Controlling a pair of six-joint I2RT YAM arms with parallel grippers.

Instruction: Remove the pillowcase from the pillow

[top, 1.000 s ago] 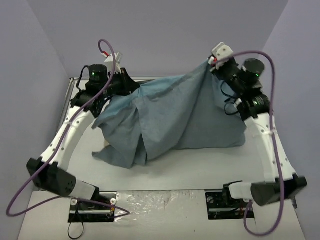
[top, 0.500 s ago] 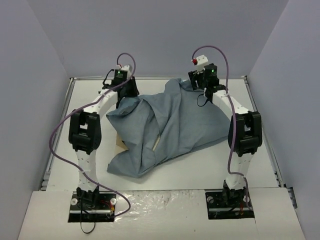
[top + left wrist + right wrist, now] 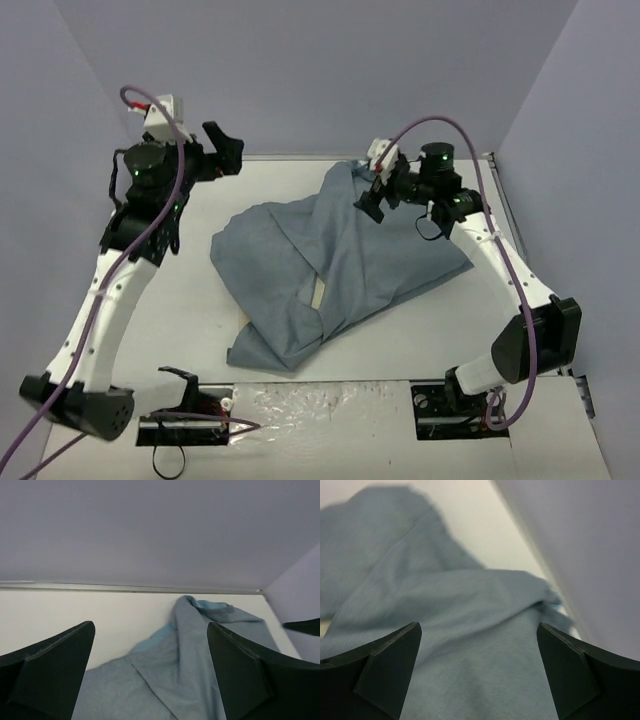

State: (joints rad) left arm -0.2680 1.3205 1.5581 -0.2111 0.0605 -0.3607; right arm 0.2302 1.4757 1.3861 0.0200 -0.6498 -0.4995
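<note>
The pillowcase [image 3: 345, 250] lies crumpled on the table, its plain grey-blue inside showing, in a heap from the back middle to the front. Only a thin cream sliver of the pillow [image 3: 318, 293] peeks out from a fold; the cloth hides the remainder. My left gripper [image 3: 224, 152] hangs open in the air at the back left, apart from the cloth. In the left wrist view the pillowcase [image 3: 190, 650] lies below the open left gripper [image 3: 150, 630]. My right gripper [image 3: 374, 190] is open high above the cloth's back end; the right wrist view shows the pillowcase [image 3: 460, 610] under the right gripper [image 3: 478, 627].
The white table [image 3: 190, 300] is walled by pale purple panels at the back and sides. A metal rail [image 3: 100, 586] runs along the far edge. Both arm bases and their cables sit at the near edge.
Both grippers have opened and let go of the pillowcase, which dropped from its lifted spread into a flat heap. The left arm swung up and left; the right arm drew back over the cloth.
</note>
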